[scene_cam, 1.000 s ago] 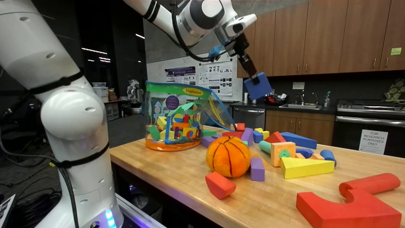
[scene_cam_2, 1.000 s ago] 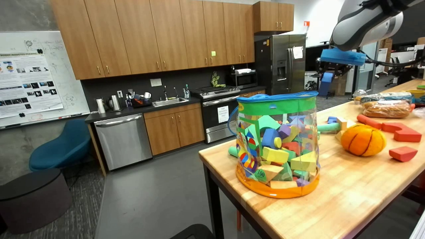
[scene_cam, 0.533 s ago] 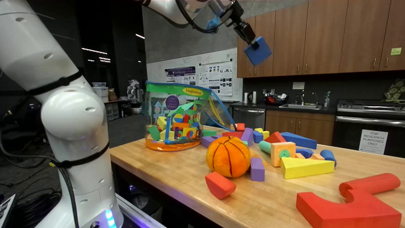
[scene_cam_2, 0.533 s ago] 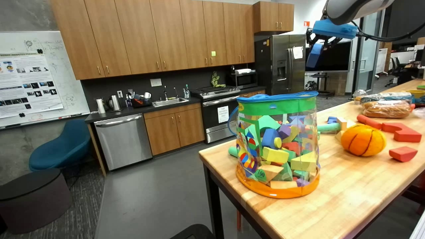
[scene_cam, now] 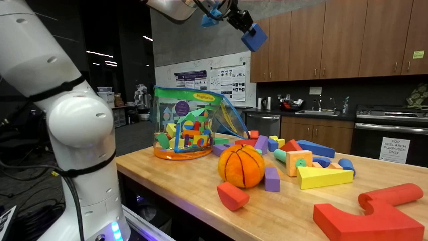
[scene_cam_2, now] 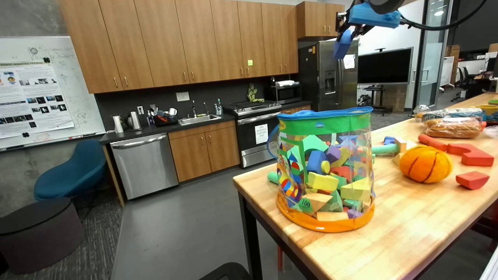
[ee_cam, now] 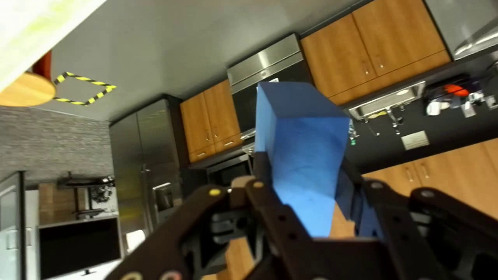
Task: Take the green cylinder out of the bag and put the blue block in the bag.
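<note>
High above the table, the blue block (scene_cam: pixel 254 37) is pinched between both fingers of my gripper (ee_cam: pixel 305 167); in the wrist view the block (ee_cam: pixel 307 144) juts out well past the fingertips. The clear bag (scene_cam_2: pixel 327 125) with green trim and orange base stands upright on the table, full of colourful blocks. Its blue-edged flap (scene_cam: pixel 234 117) hangs open to the side. In an exterior view, the block is up and to the right of the bag. A green cylinder (scene_cam: pixel 280 155) lies on the table among loose blocks, and another green cylinder end (scene_cam_2: pixel 273 177) shows behind the bag.
An orange ball (scene_cam: pixel 241 165), a purple block (scene_cam: pixel 272 179), a yellow wedge (scene_cam: pixel 324 177) and large red pieces (scene_cam: pixel 367 221) lie around the table. Bread in a plastic wrapper (scene_cam_2: pixel 453 127) sits farther along. The bag stands close to the table's edge.
My gripper has risen with the blue block in it and shifted leftward in both exterior views, nearer to above the bag. Objects on the table have stayed put.
</note>
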Tool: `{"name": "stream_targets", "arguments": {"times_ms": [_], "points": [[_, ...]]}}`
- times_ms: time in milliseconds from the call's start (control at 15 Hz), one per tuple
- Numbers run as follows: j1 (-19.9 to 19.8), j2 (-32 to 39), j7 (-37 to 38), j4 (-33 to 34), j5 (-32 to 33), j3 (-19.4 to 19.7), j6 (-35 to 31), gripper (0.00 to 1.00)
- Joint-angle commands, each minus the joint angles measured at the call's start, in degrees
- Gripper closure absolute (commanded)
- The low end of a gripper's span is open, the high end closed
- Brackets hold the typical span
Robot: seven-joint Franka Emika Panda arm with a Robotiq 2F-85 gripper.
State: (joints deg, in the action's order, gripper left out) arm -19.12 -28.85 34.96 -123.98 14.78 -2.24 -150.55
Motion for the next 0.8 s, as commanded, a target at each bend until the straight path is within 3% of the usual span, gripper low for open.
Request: {"name": "stream_targets", "arguments": {"times_ms": [0,333,733], "points": [[3.29,-2.81,-6.1,-2.23,0.01,-2.61,-2.16,0.84],[8.89,-5.07,-14.33,-6.01,-0.65,-5.78,-3.73,0.84],[21.07,-8.05,-28.75,-11.61,-6.93,-3.39,4.13,0.84]]}}
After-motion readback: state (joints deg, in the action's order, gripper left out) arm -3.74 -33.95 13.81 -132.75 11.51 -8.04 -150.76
